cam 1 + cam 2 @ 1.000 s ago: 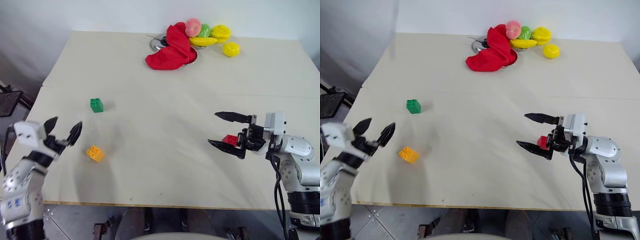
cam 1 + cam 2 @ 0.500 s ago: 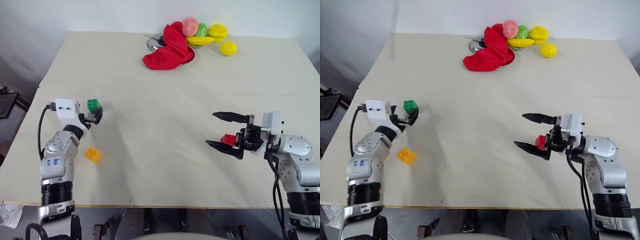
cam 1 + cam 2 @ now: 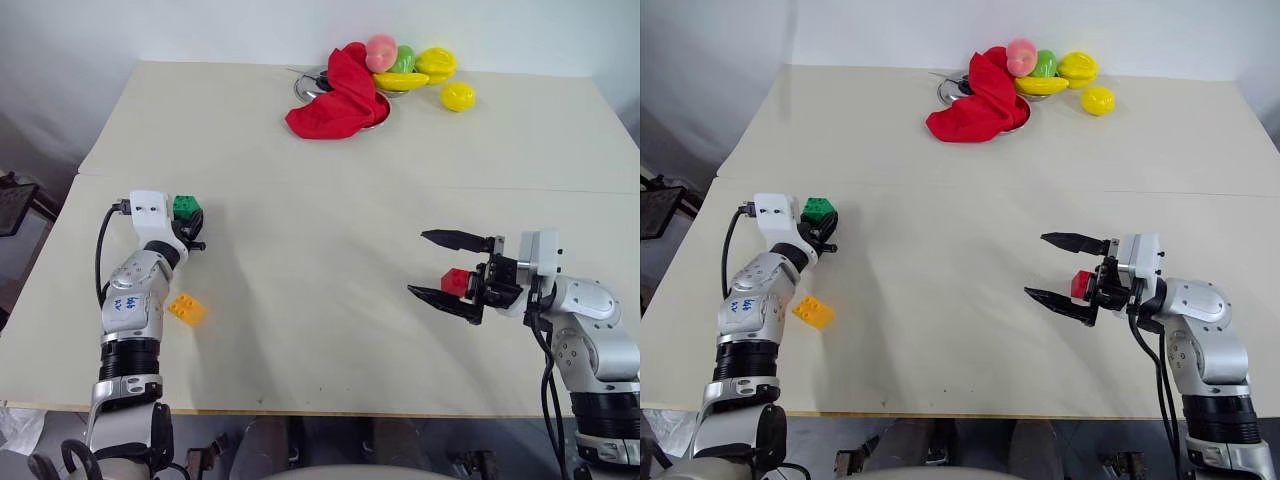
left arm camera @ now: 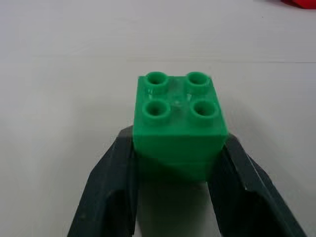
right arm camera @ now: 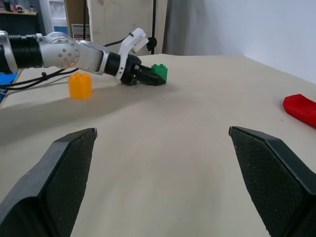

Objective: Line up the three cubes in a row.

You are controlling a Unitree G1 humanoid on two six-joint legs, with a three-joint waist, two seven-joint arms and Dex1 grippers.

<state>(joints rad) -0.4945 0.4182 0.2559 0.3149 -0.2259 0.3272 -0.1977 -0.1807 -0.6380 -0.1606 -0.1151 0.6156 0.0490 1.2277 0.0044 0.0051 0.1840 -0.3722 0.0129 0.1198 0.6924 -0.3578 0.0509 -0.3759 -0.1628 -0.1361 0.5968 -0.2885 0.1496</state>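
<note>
Green cube (image 4: 178, 117) is being pinched on its smooth side walls by the left gripper (image 3: 189, 232); stiff, light plastic, probably slippery. Right gripper (image 3: 445, 268), well right of it, is being held wide open.

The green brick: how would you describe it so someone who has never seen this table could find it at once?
On the cream table, look to the robot's left side, well in front of the red cloth. The green brick sits there, clamped between the fingers of the left pincer. It is the one green studded brick; the orange-yellow brick lies nearer the front edge and the red brick is over on the right.
</note>
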